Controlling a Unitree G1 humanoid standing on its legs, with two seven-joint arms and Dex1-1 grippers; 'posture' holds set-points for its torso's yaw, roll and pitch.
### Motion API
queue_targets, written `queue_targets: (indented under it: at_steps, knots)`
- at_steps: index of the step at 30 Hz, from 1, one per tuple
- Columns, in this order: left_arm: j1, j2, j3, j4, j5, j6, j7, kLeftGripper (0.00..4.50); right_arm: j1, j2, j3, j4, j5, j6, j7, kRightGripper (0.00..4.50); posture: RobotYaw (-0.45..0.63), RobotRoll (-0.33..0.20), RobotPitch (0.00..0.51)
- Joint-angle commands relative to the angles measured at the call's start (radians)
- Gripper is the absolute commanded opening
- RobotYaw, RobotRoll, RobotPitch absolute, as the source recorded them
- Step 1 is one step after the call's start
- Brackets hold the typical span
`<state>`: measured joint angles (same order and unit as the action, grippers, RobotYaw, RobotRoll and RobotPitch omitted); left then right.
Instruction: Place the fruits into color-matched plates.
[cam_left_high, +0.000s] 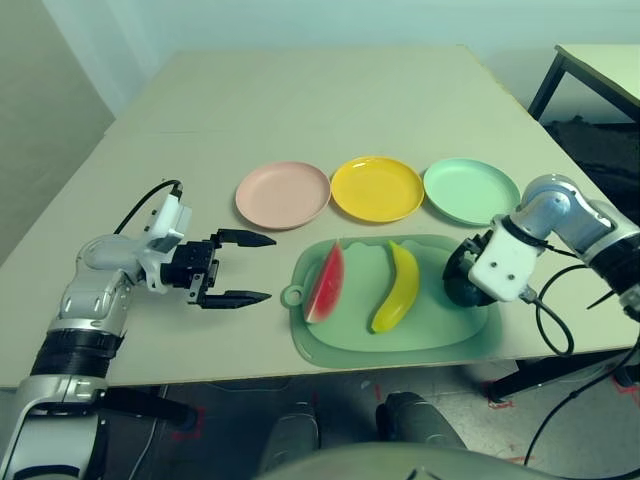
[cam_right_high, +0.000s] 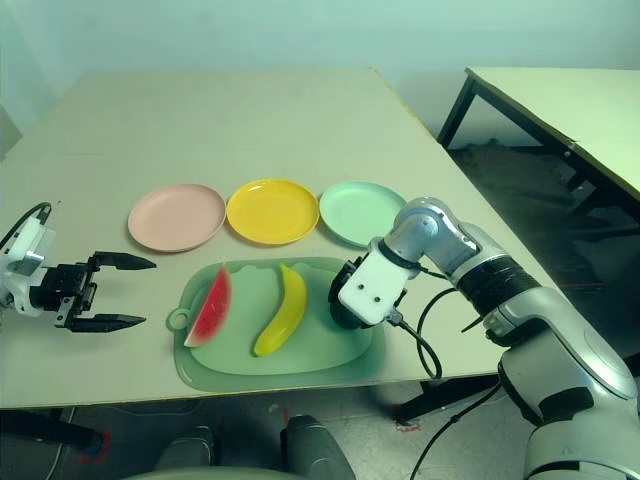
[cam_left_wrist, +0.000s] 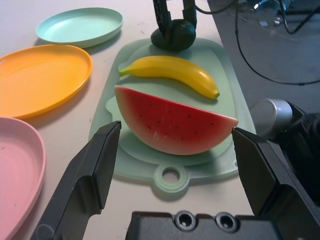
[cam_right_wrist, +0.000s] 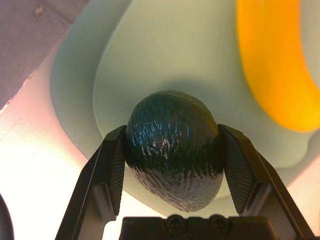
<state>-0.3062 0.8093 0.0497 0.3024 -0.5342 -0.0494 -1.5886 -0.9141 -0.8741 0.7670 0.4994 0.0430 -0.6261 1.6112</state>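
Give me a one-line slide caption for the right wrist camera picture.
Right gripper jaws closed against both sides of the avocado on the pale green mat, banana alongside.

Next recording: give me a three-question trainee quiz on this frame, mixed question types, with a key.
1. True or false: the watermelon wedge already lies on the pink plate.
2. What sits between the right gripper fingers? A) banana B) avocado C) nothing
3. Fill in: all three fruits are on the pale green ____.

Key: 1 false, it lies on the mat. 2 B, both fingers are against its sides. 3 mat.
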Motion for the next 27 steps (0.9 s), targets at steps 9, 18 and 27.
queue_targets:
  at_steps: [9,18,27]
  knots:
    - [-0.027,-0.03,0.016,-0.026,0.056,0.162,0.209,4.5,-0.304,0.2,-0.141,0.607,-0.235,-0.106,-0.272,3.05,-0.09,0.0,0.028]
    - [0.007,0.011,0.038,-0.077,0.08,0.16,0.232,4.5,-0.341,0.279,-0.09,0.834,-0.548,0.052,-0.703,3.05,-0.06,0.0,0.037]
    - [0.052,0.022,0.057,-0.128,0.073,0.172,0.238,4.5,-0.319,0.271,-0.117,0.857,-0.632,0.103,-0.736,4.46,-0.05,0.0,0.044]
